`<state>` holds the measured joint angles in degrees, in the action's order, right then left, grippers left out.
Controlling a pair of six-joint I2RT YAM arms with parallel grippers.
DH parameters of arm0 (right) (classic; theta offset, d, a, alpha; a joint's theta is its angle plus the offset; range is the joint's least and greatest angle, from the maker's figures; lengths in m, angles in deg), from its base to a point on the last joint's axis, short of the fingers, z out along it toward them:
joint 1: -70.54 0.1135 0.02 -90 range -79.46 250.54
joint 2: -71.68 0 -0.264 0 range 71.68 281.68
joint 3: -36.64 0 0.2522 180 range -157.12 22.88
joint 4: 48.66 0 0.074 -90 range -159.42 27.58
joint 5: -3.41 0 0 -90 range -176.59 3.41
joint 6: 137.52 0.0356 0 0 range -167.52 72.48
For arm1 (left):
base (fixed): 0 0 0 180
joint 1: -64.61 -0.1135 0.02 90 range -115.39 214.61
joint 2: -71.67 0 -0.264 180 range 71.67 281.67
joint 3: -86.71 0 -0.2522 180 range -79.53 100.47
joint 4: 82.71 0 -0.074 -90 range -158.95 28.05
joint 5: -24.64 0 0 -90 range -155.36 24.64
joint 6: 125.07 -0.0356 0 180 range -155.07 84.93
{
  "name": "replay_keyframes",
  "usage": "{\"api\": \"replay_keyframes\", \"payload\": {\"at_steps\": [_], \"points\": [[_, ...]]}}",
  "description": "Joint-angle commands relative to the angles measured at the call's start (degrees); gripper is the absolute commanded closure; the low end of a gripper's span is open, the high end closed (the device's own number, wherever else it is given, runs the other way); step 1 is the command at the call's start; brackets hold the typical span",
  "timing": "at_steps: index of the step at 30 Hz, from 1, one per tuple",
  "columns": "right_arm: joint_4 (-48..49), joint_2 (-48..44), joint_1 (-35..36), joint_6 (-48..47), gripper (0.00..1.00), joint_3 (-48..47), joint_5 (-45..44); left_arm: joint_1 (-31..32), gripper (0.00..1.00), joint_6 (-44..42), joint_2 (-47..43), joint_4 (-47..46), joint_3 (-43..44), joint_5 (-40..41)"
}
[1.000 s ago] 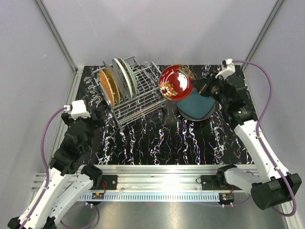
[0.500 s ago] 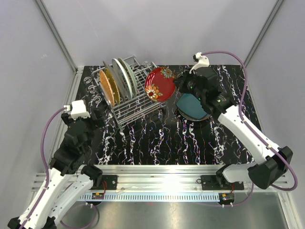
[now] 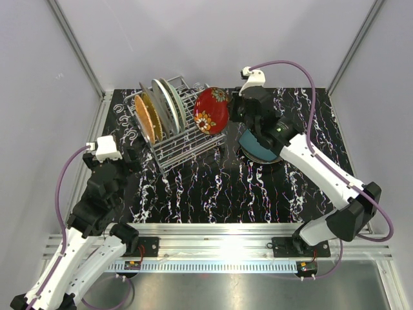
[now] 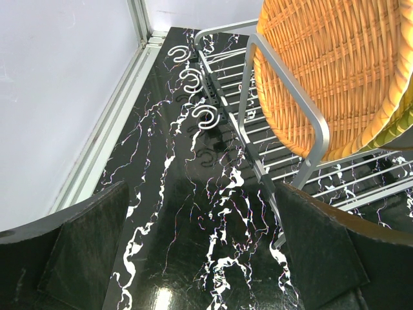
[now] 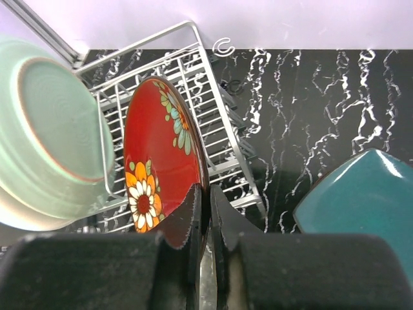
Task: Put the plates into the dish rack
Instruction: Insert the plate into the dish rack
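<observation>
Plates stand on edge in the dish rack (image 3: 188,137), which sits toward 11 o'clock on the tabletop (image 3: 213,194). The orange woven plate (image 3: 144,120) is at the rack's 9 o'clock end and the pale green plate (image 5: 51,148) is further along. The right tool (image 5: 208,194) is pinched tight on the rim of the red flowered plate (image 3: 211,111), holding it upright over the rack's 3 o'clock end. Whether its lower rim touches the wires cannot be told. The dark teal plate (image 3: 255,150) lies flat at 1 o'clock, partly under the right arm. The left tool (image 4: 203,223) is spread wide and grips nothing. It hovers at 9 o'clock, beside the rack's corner.
</observation>
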<state>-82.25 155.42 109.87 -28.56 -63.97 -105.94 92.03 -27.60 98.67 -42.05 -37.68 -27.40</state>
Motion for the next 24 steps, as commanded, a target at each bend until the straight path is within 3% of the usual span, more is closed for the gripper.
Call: {"api": "replay_keyframes", "payload": {"at_steps": [1, 11, 24], "points": [[4.89, 0.10, 1.45, -2.78, 1.00, -4.64, -3.58, -0.26, 0.01, -0.26, -0.64, -2.37, -0.18, 0.72], [6.12, 2.91, 3.82, -5.60, 1.00, -7.02, -5.69, -0.26, 0.01, -0.17, -0.72, -2.37, -0.10, -0.07], [6.91, 10.03, 10.06, -13.86, 1.00, -12.65, -15.36, -0.26, 0.01, 0.01, -1.25, -2.46, -0.10, -1.39]]}}
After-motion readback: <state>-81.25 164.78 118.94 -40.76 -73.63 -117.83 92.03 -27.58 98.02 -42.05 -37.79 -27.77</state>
